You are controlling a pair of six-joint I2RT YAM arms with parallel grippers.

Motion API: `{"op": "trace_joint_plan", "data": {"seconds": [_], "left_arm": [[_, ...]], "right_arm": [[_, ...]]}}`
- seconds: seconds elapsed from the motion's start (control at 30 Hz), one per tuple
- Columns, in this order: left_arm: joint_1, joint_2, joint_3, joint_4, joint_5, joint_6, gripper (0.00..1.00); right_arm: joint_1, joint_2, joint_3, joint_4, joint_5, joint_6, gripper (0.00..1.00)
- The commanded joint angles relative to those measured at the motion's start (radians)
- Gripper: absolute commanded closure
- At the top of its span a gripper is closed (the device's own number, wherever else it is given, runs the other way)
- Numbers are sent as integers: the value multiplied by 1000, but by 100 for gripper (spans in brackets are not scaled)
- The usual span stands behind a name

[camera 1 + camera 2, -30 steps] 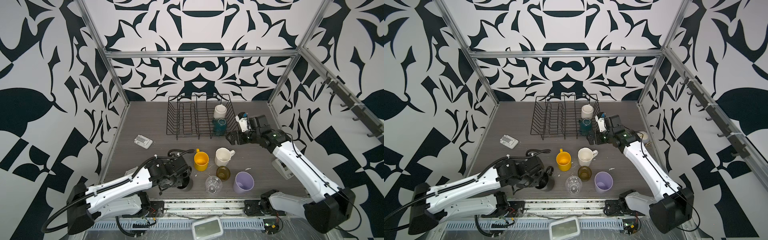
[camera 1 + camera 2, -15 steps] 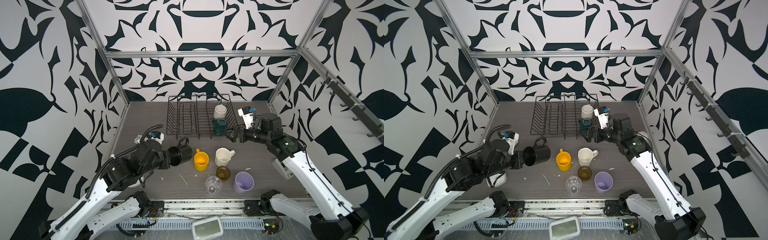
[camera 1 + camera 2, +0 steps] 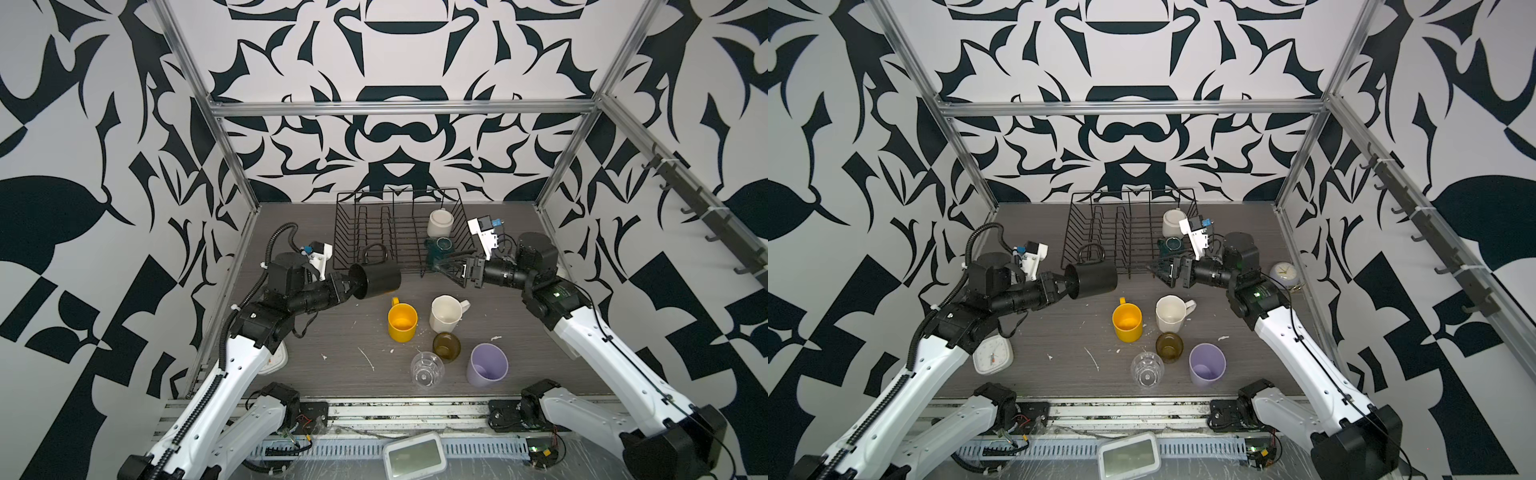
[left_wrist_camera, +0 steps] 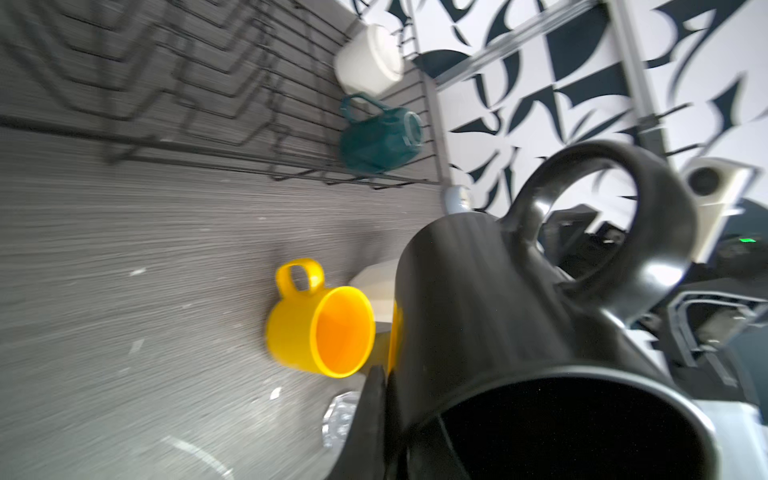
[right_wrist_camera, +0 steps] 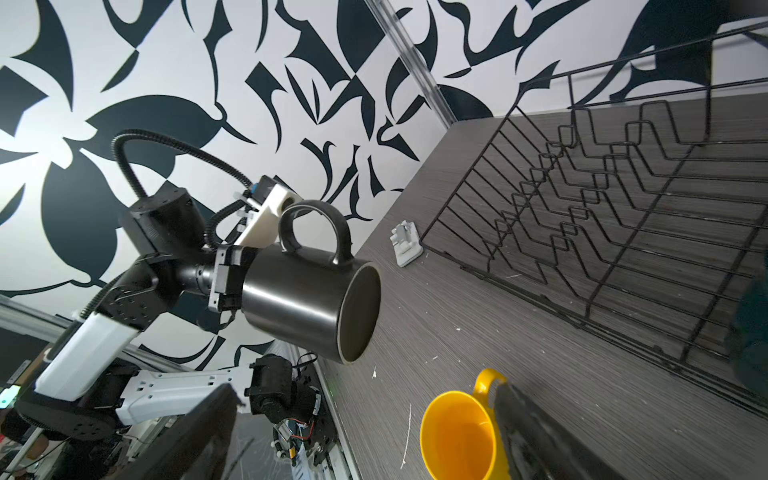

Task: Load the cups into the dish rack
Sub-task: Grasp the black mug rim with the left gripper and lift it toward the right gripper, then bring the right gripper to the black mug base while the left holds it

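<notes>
left hand (image 3: 352, 287) gripping black mug (image 3: 381, 281), tipped sideways

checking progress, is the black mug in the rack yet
No, the left gripper holds the black mug sideways in the air, in front of the rack.

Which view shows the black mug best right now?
Right wrist view: the whole black mug, handle and base, held sideways by the left end effector. Both top views show it small; left wrist view crops it.
</notes>
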Motion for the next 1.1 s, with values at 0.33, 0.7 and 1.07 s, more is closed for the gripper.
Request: {"op": "trace_joint_plan", "data": {"seconds": [0.33,0.7,1.07], "left_arm": [[8,7,-39,376,314,-142,100],[8,41,-48,442,383,-186,100],[8,47,-59,481,433,-215,100]], "right_arm": [[139,92,38,254,-11,35,1],[231,147,76,286,-17,19,1],[267,206,114,307,7,17,1]]}}
